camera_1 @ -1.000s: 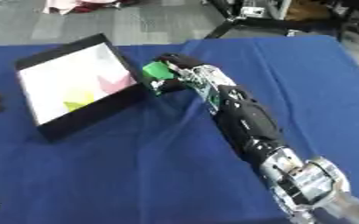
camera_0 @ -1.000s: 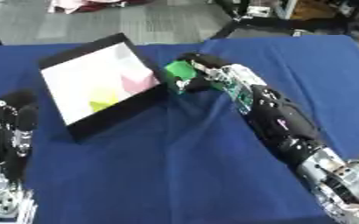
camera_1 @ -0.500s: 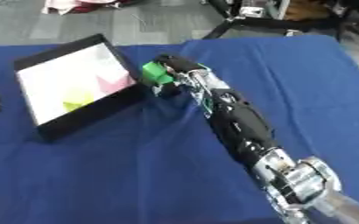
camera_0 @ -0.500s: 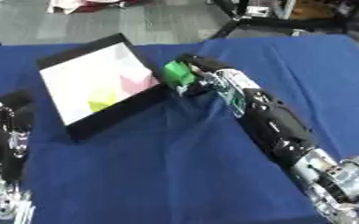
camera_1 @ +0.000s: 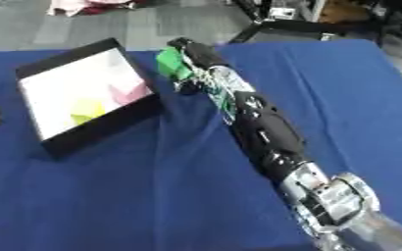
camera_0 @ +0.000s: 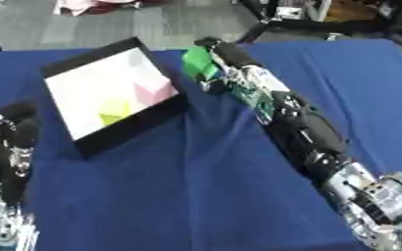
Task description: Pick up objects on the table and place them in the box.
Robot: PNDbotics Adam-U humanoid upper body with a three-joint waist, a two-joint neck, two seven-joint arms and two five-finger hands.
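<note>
So the right hand (camera_0: 222, 55) has its fingers curled round a green block (camera_0: 198, 62), holding it just past the far right corner of the black box (camera_0: 127, 131) on the blue table (camera_0: 196, 196). Inside the box sit a pink piece (camera_0: 154, 91) and a yellow piece (camera_0: 112, 109), and the left hand (camera_0: 14, 128) rests near the lower left edge, fingers relaxed and holding nothing.

I see a dark blue cloth (camera_0: 196, 186) covering the desk, wrinkled in a few soft folds near the middle. Beyond its far edge lies grey floor (camera_0: 153, 22). A pink bundle (camera_0: 88, 5) sits on that floor at the top, and black metal legs (camera_1: 277, 24) stand further right.
</note>
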